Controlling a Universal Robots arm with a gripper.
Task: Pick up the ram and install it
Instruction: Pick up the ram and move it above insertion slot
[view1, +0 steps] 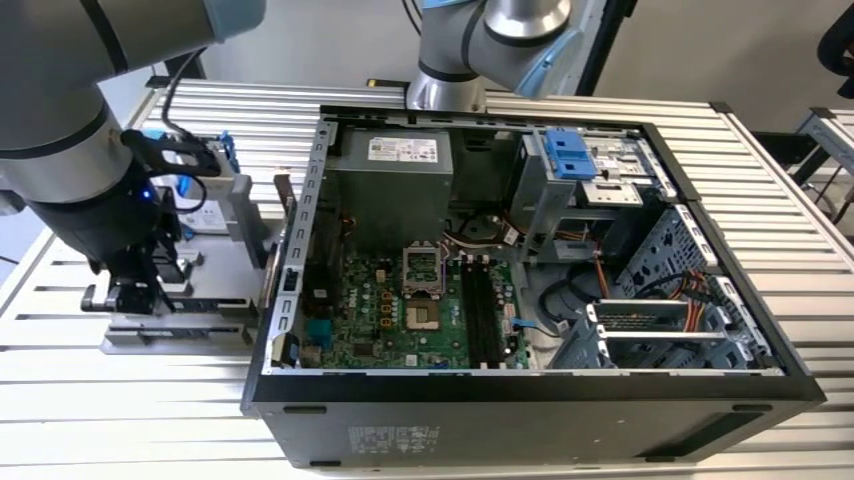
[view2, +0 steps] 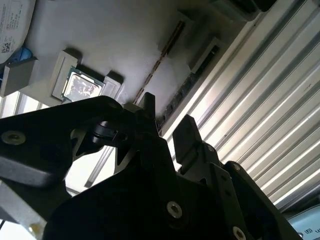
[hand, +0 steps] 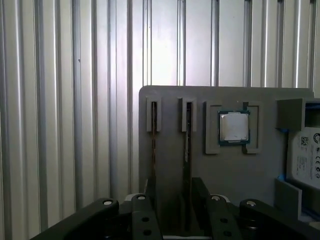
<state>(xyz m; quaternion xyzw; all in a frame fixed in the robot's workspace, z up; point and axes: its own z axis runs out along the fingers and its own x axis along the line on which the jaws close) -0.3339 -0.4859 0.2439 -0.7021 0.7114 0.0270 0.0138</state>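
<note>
The arm (view1: 67, 170) stands over the grey holder (view1: 174, 338), with its wrist turned down so that the gripper (view1: 131, 298) points at the holder's upper face. The holder rests on the slatted tabletop (view1: 160, 400), just beside the open computer case (view1: 534, 395), on the exterior view's left of it. In the first wrist view the holder (hand: 230, 170) carries two narrow slots side by side, a square recess and an end bay. The ram (hand: 188, 130) lies on edge in the slot next to the recess, and a second stick (hand: 153, 135) lies in the outer slot. The processor (hand: 234, 126) sits in the recess and the hard drive (hand: 305, 160) occupies the end bay. The gripper (hand: 175, 192) is spread to a moderate gap, wider than the ram is thick, and holds nothing. Its fingers (hand: 200, 200) stand over the holder on either side of the ram's line. In the second wrist view the ram (view2: 192, 77) runs along the holder (view2: 115, 35) toward the gap of the gripper (view2: 167, 120). Contact between fingers and ram cannot be determined.
</note>
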